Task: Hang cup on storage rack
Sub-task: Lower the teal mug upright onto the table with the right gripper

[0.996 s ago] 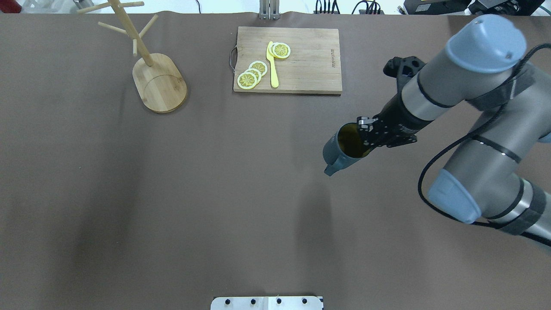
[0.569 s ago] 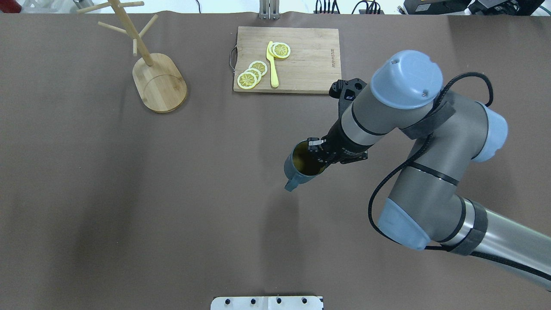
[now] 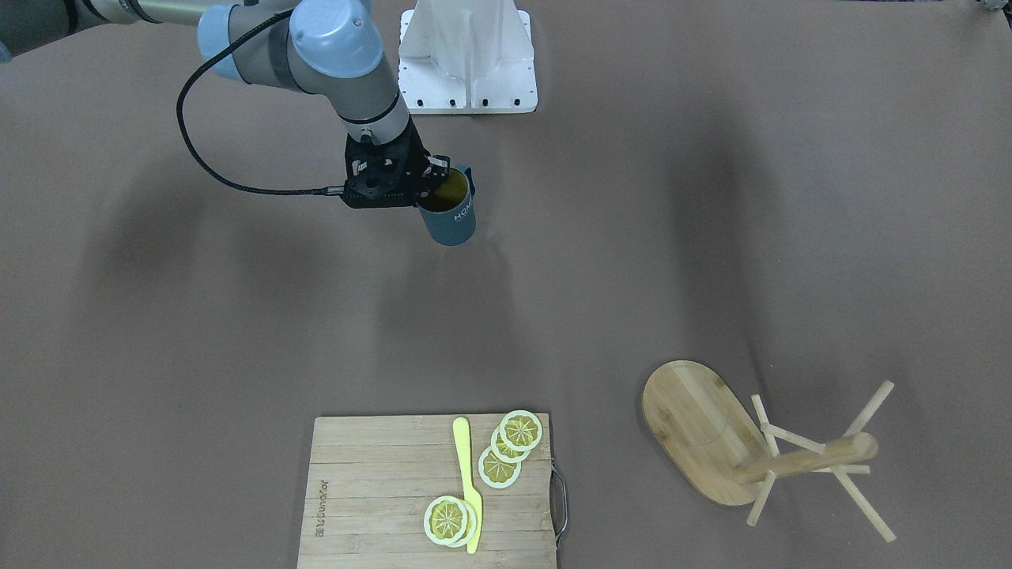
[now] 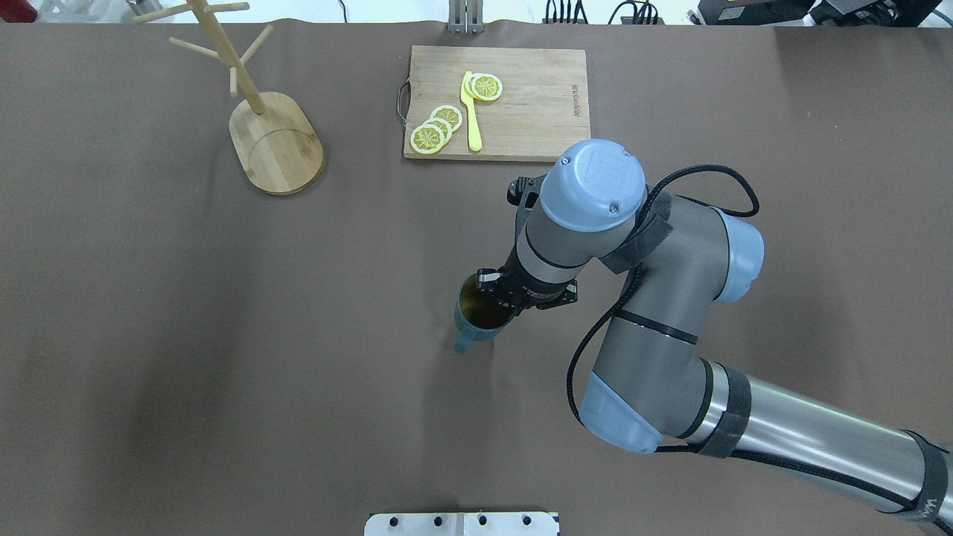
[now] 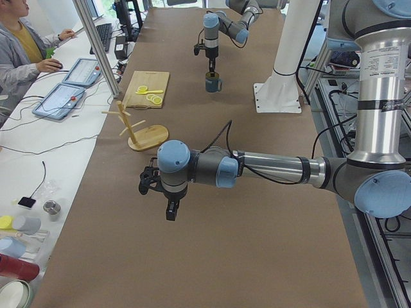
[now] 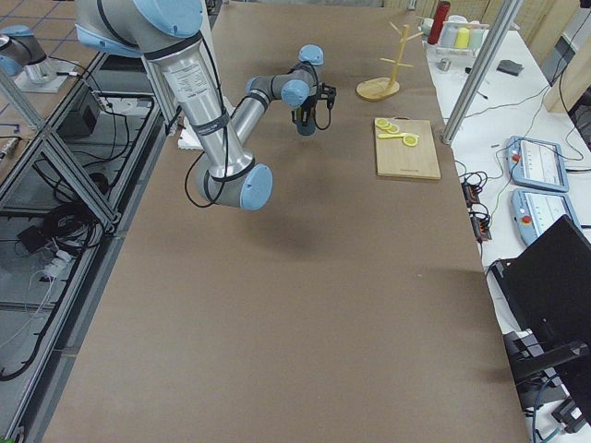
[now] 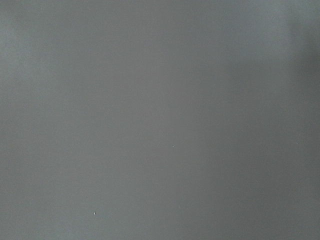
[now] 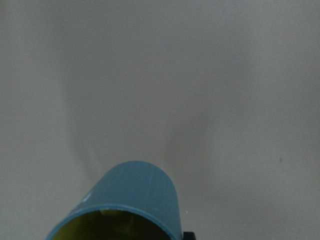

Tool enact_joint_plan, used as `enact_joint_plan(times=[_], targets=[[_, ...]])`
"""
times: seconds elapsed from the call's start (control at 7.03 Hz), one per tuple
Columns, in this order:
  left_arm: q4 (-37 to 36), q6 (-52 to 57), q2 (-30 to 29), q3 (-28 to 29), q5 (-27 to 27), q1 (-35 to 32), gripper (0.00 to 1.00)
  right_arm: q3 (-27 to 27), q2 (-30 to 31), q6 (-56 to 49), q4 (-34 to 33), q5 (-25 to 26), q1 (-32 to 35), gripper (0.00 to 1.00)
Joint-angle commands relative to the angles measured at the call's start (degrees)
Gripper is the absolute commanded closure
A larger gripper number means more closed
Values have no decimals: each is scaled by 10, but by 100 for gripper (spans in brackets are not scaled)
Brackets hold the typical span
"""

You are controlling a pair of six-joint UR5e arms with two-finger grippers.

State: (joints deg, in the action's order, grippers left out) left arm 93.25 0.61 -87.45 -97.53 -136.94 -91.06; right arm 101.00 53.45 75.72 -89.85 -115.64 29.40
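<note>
The dark teal-blue cup, yellow-green inside, hangs above the table near its middle, held by its rim in my right gripper, which is shut on it. The handle points toward the robot's side. The cup also shows in the front view and fills the bottom of the right wrist view. The bamboo storage rack stands at the far left of the table, its pegs bare. My left gripper shows only in the exterior left view, low over the table; I cannot tell whether it is open or shut.
A wooden cutting board with lemon slices and a yellow knife lies at the far middle of the table. A white mount plate sits at the near edge. An operator sits beyond the far side.
My right arm has carried the cup leftward and toward the robot's side, from the right part of the table to near its middle. The rack and board have not moved.
</note>
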Motion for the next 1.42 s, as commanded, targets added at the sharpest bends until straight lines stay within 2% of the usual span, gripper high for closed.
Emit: enact_joint_plan(times=[0.0,0.14,0.28,0.43,0.71,0.85,1.0,1.14,1.28], targets=[[0,0,-1,0,-1,0,2,-7,-3,13,0,2,-14,100],[0,0,0,-1,-1,0,2,-7,-2,14,-1,12,-19,100],[0,0,-1,0,-1,0,2,-16,-2,14,0,16,-21,94],[0,0,-1,0,-1,0,2,-19,-3,14,0,16,-22,84],[0,0,-2,0,-1,0,2,-19,-4,14,1,16,-23,82],[0,0,-2,-3,-3,0,2,-13,-4,14,1,16,-23,38],[3,3,-1,-4,-35,0,2,12,1,14,0,13,-20,0],[9,0,-2,-13,-79,0,2,38,4,13,-3,-2,4,0],[38,-8,-6,-18,-89,1,2,57,10,9,-3,-24,34,0]])
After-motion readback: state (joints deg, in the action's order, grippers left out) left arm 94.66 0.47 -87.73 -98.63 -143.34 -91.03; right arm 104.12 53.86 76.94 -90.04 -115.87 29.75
